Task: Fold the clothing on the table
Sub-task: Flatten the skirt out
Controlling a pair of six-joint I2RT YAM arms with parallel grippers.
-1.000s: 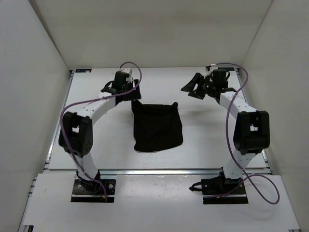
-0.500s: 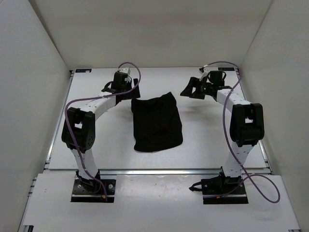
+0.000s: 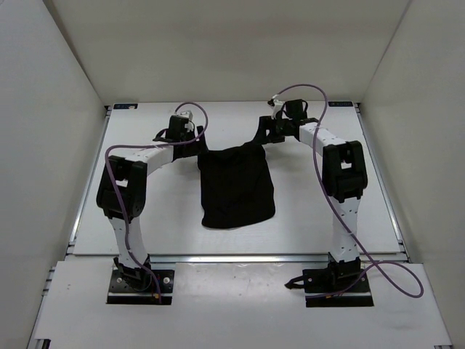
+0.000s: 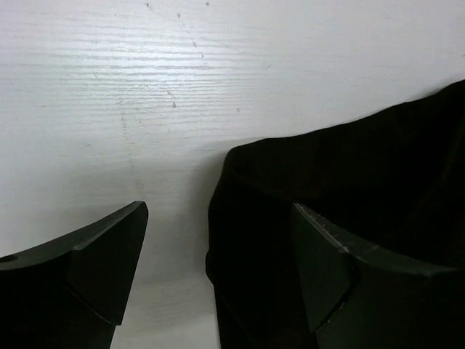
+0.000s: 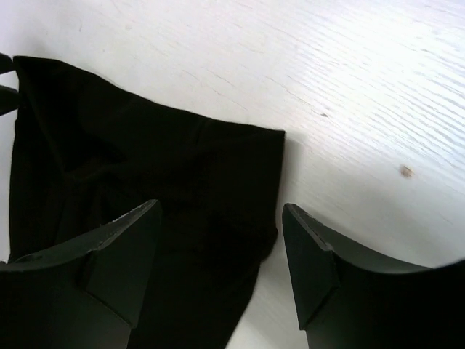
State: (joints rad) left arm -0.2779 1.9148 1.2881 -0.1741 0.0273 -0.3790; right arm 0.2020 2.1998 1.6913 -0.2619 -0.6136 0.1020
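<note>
The black garment [image 3: 236, 185] lies compact on the bench [image 3: 145, 211], seemingly part-folded; the left claw [image 4: 218, 218] and the right claw [image 5: 221, 207] stand wide at its far corners, gripping nothing.

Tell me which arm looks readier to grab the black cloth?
Left, narrowly: the left end effector, open, straddles the clothing's corner edge, one finger over the table. The right end effector hangs mostly over fabric.

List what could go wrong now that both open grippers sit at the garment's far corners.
The left gripper has one finger over bare table, so closing may catch only the edge of the clothing. The right gripper straddles just the corner; a shallow pinch might slip when lifted. Uneven grips could drag the fabric askew.
</note>
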